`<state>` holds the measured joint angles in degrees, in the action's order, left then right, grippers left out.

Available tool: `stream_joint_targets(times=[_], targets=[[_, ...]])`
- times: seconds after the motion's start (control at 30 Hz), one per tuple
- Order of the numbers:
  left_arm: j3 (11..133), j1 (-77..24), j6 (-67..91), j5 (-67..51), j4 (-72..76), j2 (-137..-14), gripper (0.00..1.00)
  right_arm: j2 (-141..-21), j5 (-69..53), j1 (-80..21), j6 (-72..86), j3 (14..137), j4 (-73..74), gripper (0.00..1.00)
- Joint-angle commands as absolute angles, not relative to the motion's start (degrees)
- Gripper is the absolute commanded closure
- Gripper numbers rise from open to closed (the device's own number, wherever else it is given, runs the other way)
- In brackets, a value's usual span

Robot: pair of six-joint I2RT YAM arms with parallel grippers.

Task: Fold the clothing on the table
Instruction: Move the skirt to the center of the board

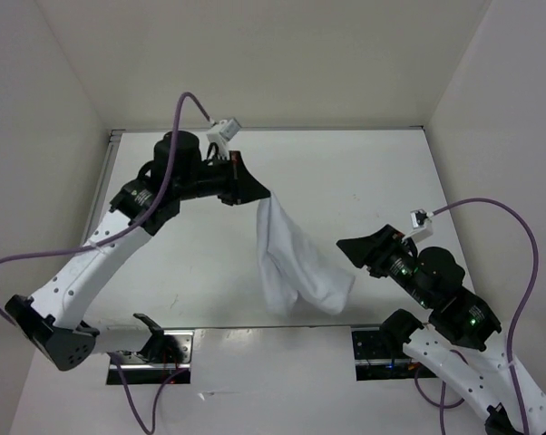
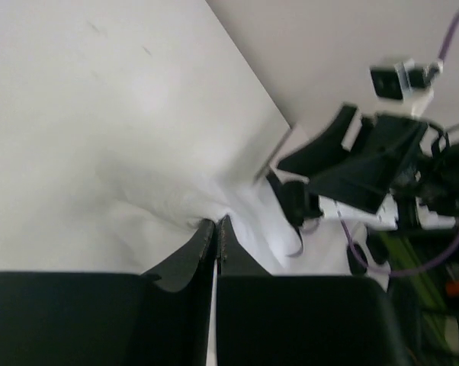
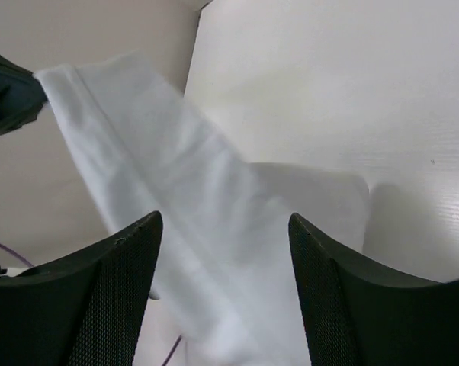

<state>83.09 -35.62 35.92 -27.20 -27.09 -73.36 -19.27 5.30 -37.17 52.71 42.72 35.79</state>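
1. Nearest the arm bases, the right black two-finger gripper (image 1: 353,248) sits over the large flat glossy white table (image 1: 191,263). Its jaws are spread wide with nothing in them, and it faces the cloth's low end.
2. In the right wrist view, its fingers (image 3: 115,297) frame the plain white wrinkly soft fabric garment (image 3: 207,206). The cloth is near the fingers, and no contact can be made out.
3. Mid-table, the garment (image 1: 296,267) runs as a slanted strip. Its lower end hangs loose in the air near the right gripper, and its upper end is raised.
4. Farthest out, the left black two-finger gripper (image 1: 259,193) is clamped on the garment's top corner and holds it off the table. In the left wrist view the jaws are pressed together (image 2: 216,226), with cloth (image 2: 252,229) coming out at the tips.
5. The step in hand looks like lift-and-spread. No fold has been made, and the garment is not lying flat.
6. The next move likely calls for the right gripper to move in on a free lower corner and pinch a single layer rather than several. Both arms could then stretch the cloth and lay it flat for folding.
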Motion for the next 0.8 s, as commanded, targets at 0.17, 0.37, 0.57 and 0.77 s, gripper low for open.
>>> stream_joint_targets(times=[0.17, 0.37, 0.57, 0.77], targets=[[69.9, -23.9, 39.5, -19.1, -20.1, -85.3, 1.0, -22.1, 5.4, -36.8, 53.0, 42.2, 34.8, 0.28], [69.3, -21.4, 38.2, -12.8, -22.7, -100.4, 1.0, -28.2, 5.4, -36.8, 51.9, 44.2, 36.6, 0.28], [66.7, -17.9, 38.8, -10.0, -22.7, -99.8, 1.0, -47.6, 1.0, -36.8, 48.5, 48.8, 38.2, 0.38], [67.2, -16.0, 39.4, -8.0, -24.3, -99.2, 1.0, -71.3, -11.0, -36.8, 41.0, 55.7, 38.2, 0.47]])
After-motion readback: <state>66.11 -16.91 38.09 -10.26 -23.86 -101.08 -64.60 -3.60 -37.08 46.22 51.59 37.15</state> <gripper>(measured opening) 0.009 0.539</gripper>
